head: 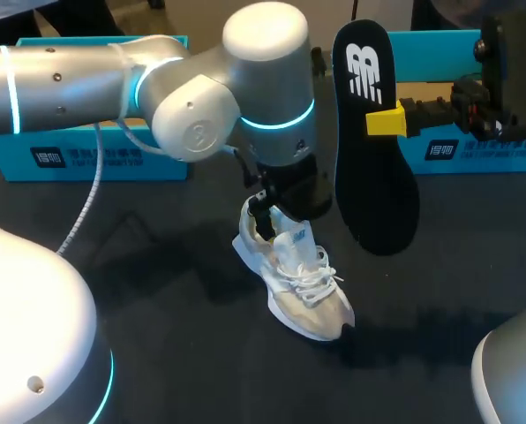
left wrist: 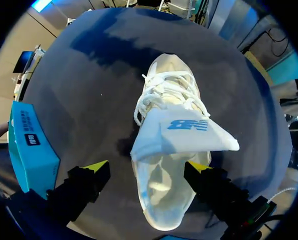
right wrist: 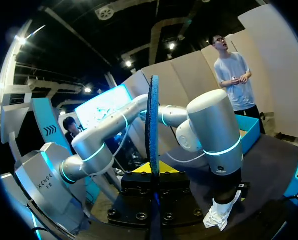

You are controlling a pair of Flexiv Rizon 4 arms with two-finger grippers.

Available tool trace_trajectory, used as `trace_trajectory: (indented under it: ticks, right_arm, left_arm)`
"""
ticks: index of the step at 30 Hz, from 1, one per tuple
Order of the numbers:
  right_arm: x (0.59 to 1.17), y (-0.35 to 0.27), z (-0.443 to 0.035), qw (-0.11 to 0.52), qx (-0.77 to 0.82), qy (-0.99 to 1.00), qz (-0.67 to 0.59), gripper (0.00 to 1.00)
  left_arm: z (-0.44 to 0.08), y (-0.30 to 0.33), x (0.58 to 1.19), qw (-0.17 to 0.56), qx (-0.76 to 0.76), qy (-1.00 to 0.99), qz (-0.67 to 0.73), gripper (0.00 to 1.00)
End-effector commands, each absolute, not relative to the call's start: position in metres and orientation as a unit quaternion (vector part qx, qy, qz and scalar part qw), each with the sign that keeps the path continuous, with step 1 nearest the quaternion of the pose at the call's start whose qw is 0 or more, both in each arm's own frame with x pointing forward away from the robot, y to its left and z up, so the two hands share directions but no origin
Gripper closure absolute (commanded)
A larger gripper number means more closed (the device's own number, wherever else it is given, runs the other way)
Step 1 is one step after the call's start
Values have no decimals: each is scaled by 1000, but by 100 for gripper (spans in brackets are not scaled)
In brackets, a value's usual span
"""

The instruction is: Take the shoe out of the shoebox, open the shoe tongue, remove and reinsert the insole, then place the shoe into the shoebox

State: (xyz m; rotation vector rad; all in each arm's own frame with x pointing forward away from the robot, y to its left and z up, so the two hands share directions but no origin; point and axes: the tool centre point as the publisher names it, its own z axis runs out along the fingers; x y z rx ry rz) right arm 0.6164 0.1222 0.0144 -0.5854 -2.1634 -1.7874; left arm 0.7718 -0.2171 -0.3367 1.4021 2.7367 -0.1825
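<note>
Black insole (head: 374,168) is clamped in our right hand (head: 379,120); our left hand (left wrist: 145,171) hangs spread over the shoe (left wrist: 166,200), its tongue (left wrist: 181,132) lifted. We judge reinsertion and boxing remain.

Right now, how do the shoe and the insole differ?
The shoe is pale cream and rests on the table; the insole is black and held aloft. The insole is clamped upright in the right tool; the shoe sits ungripped under the open left tool.
</note>
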Motion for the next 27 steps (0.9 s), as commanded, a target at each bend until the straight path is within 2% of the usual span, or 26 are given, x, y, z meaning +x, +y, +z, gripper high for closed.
trace_trajectory:
  ticks: [1, 10, 27]
  right_arm:
    - [619, 125, 14, 138, -201, -748, -617, 100]
    - [619, 125, 14, 138, -201, -748, -617, 100]
    - [619, 125, 14, 138, -201, -748, -617, 100]
  left_arm:
    - [-326, -206, 775, 35, 456, 886, -75, 0]
    - [-305, -196, 783, 54, 441, 893, -75, 0]
    - [-279, -170, 785, 39, 372, 925, -65, 0]
